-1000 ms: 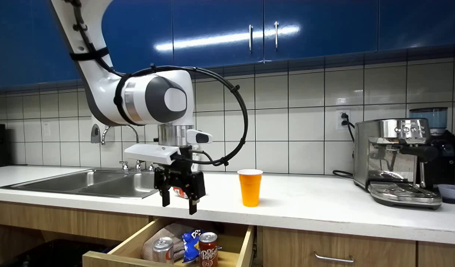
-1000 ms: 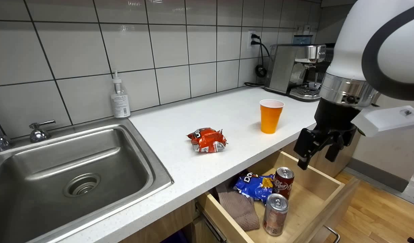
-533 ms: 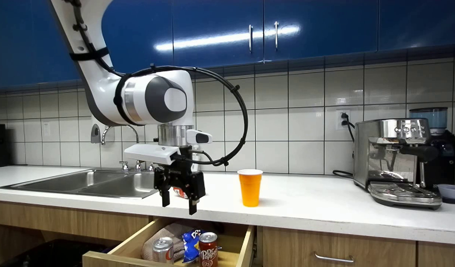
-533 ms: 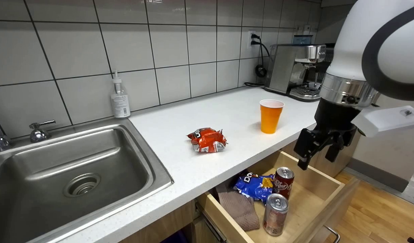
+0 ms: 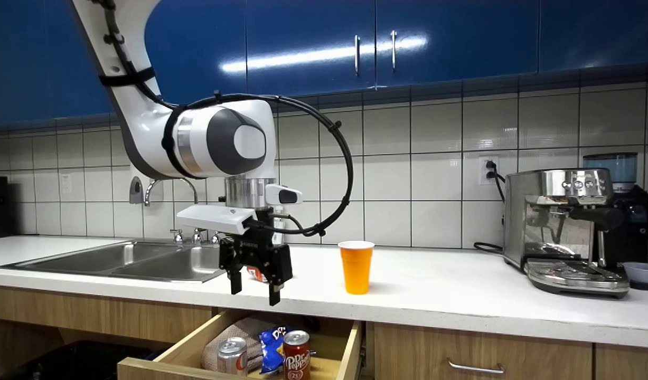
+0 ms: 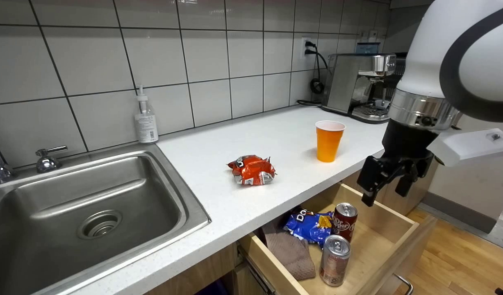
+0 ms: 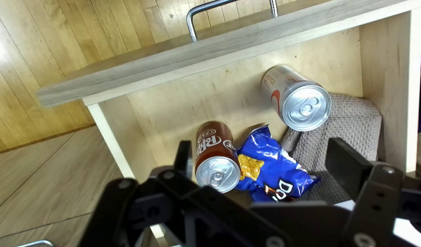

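Note:
My gripper point(image 5: 255, 295) is open and empty, hanging above the pulled-out drawer point(image 6: 382, 229). In the wrist view the fingers point(image 7: 260, 152) stand wide apart over the drawer's contents. Between them show a dark red Dr Pepper can point(image 7: 213, 147) and a blue Doritos bag point(image 7: 270, 161). The can stands upright against the bag. A silver can point(image 7: 296, 97) stands nearer the drawer front. A brown-grey cloth point(image 7: 351, 127) lies beside the bag; it also shows in an exterior view point(image 6: 290, 254). The gripper touches none of these.
On the white counter point(image 6: 218, 205) lie a crumpled red chip bag point(image 6: 253, 170) and an upright orange cup point(image 6: 329, 141). The steel sink point(image 6: 99, 196), a soap bottle point(image 6: 146, 121) and a coffee machine point(image 5: 561, 227) stand around. The counter's front edge overhangs the drawer's back.

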Robot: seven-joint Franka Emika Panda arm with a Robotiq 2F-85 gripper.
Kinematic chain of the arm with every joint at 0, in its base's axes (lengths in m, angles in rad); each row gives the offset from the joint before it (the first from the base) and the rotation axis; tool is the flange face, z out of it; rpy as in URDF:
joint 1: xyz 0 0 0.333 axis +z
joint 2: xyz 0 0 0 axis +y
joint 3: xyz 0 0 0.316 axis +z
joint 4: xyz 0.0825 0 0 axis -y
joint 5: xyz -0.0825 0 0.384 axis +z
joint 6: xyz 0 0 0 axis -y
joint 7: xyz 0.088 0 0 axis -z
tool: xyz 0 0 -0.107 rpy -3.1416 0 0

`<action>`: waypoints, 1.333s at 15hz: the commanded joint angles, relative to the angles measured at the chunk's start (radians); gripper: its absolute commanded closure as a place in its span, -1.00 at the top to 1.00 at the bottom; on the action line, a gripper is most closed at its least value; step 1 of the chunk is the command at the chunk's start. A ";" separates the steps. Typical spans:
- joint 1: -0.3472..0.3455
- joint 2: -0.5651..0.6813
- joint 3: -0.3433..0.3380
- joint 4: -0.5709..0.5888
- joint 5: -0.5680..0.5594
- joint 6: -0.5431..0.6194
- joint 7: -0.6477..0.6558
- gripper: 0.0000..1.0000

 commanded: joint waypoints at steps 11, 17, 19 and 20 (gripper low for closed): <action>-0.090 -0.082 0.015 -0.091 -0.098 -0.052 0.005 1.00; -0.104 -0.078 0.006 -0.070 -0.073 -0.140 -0.031 1.00; -0.098 -0.074 0.000 -0.070 -0.051 -0.161 -0.065 1.00; -0.095 -0.072 -0.002 -0.070 -0.041 -0.169 -0.082 1.00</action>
